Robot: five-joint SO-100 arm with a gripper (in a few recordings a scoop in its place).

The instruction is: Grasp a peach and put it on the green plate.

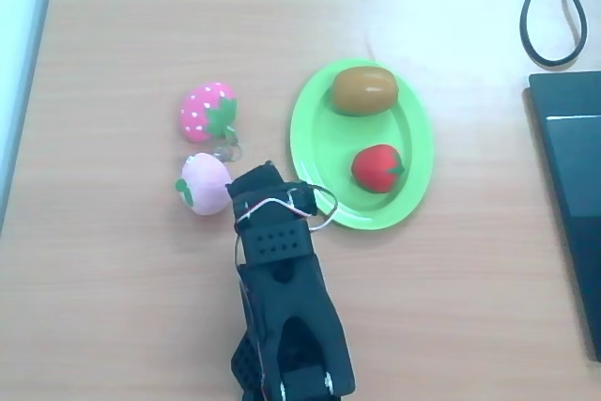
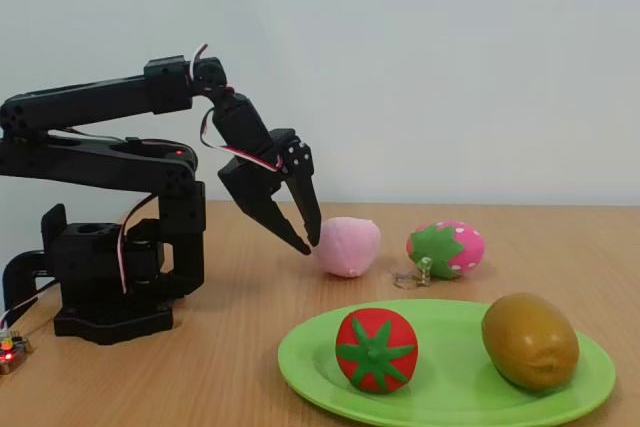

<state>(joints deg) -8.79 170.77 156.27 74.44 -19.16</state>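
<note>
Pale pink and soft-looking, the peach point(image 1: 205, 184) lies on the wooden table point(image 1: 451, 307), left of the green plate point(image 1: 409, 129) in the overhead view and apart from its rim. Its small green leaf points left in that view. In the fixed view the peach point(image 2: 348, 246) sits behind the plate point(image 2: 450, 387), farther from the camera.

Black from base to tip, the arm reaches in from the bottom edge of the overhead view, with white wires looped over the wrist. The gripper point(image 1: 255, 179) sits just right of the peach there, between the peach and the plate's left rim. In the fixed view the gripper point(image 2: 307, 235) hangs tilted downward, its tips just left of the peach and low against its side. The two fingers stand slightly parted, with a narrow gap between them, and they pinch nothing; whether a tip touches the peach cannot be told.

A darker pink strawberry point(image 1: 208, 111) with white dots and a green leaf lies just beyond the peach in the overhead view, close but not touching it, with a small metal ring point(image 1: 226, 149) between the two. In the fixed view the strawberry point(image 2: 446, 249) is right of the peach.

On the plate rest a brown kiwi point(image 1: 364, 89) at the far end and a red tomato point(image 1: 377, 168) with a green leaf at the near end in the overhead view, well apart from each other. A dark flat slab point(image 1: 573, 194) lies at the right edge, and a black cable point(image 1: 554, 7) loops in the top right corner.
</note>
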